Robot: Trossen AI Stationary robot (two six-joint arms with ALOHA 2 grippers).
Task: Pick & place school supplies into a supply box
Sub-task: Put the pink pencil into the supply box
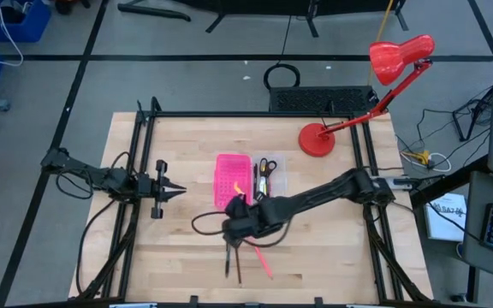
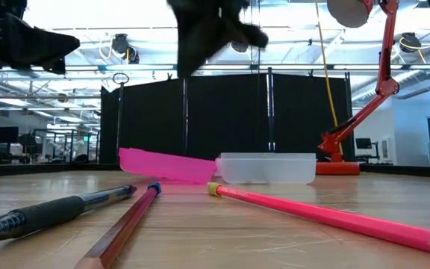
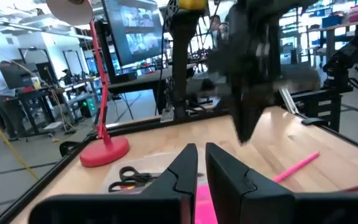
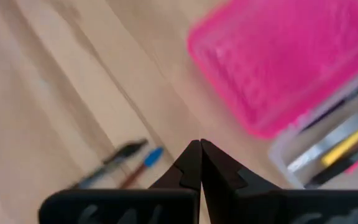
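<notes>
The clear supply box (image 1: pixel 270 177) stands mid-table with the black-handled scissors (image 1: pixel 267 166) and a few pens inside; a bright pink panel (image 1: pixel 233 178) lies against its left side. Nearer the front edge, a black pen (image 2: pixel 51 213), a brown pencil (image 2: pixel 122 228) and a pink pencil (image 2: pixel 327 217) lie flat on the wood. My right gripper (image 4: pixel 200 144) hangs shut and empty above the table, slanting down, between the pink panel (image 4: pixel 284 56) and the loose pens. My left gripper (image 3: pixel 201 163) waits at the table's left, level, its fingers almost together and empty.
A red desk lamp (image 1: pixel 317 139) stands on its round base at the far right corner, its arm reaching up past the table edge. A black metal frame (image 1: pixel 139 154) runs around the tabletop. Bare wood lies to the left and right of the loose pens.
</notes>
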